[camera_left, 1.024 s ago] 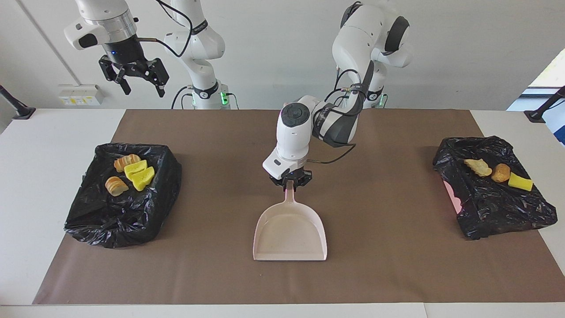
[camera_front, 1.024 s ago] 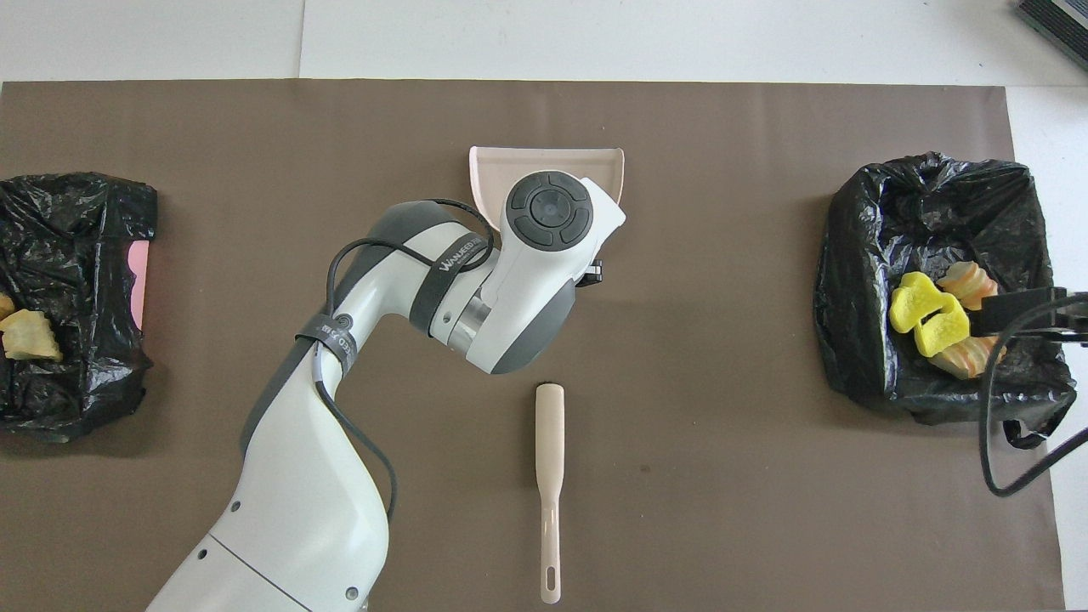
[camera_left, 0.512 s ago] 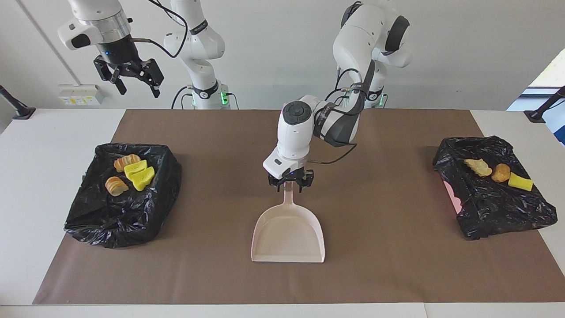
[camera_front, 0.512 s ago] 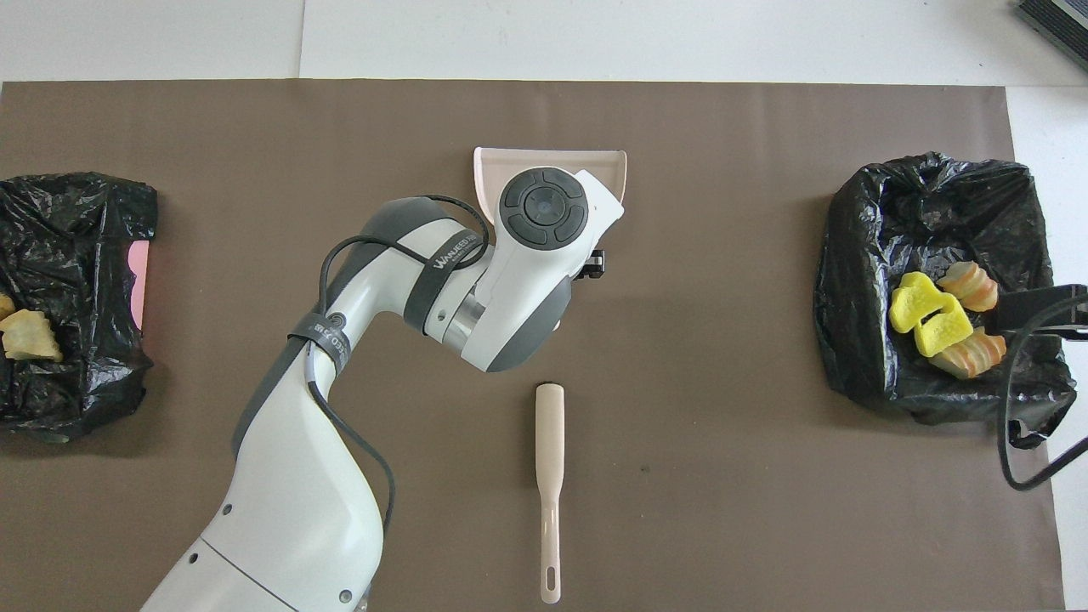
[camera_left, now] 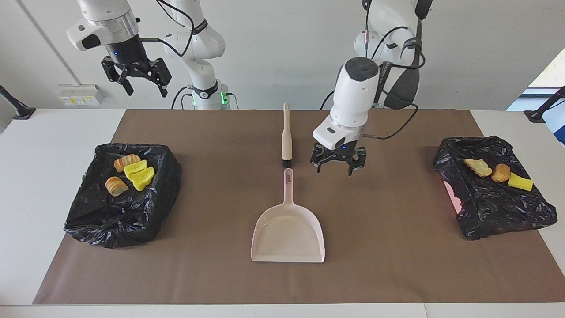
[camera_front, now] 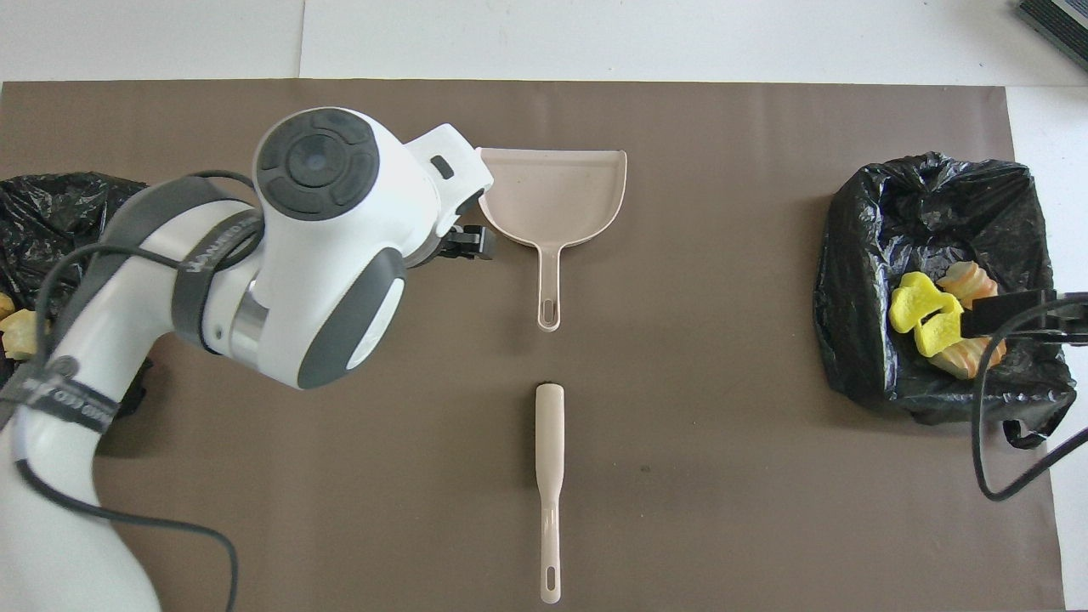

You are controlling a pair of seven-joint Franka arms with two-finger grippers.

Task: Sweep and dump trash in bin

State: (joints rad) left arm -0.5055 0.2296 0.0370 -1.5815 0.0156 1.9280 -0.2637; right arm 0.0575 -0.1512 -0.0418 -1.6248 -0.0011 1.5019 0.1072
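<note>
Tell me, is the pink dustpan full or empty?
Empty. The dustpan lies flat on the brown mat with nothing in its tray; the foam chunks sit in the black bags.

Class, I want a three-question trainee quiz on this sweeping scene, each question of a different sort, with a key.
1. True or false: the left tool grips the dustpan.
2. Which lies nearer to the robots? A) the dustpan B) the brush
3. How many foam chunks lie in the bin at the right arm's end of the table?
Key: 1 false, it hangs open over the mat, holding nothing; 2 B; 3 four.
</note>
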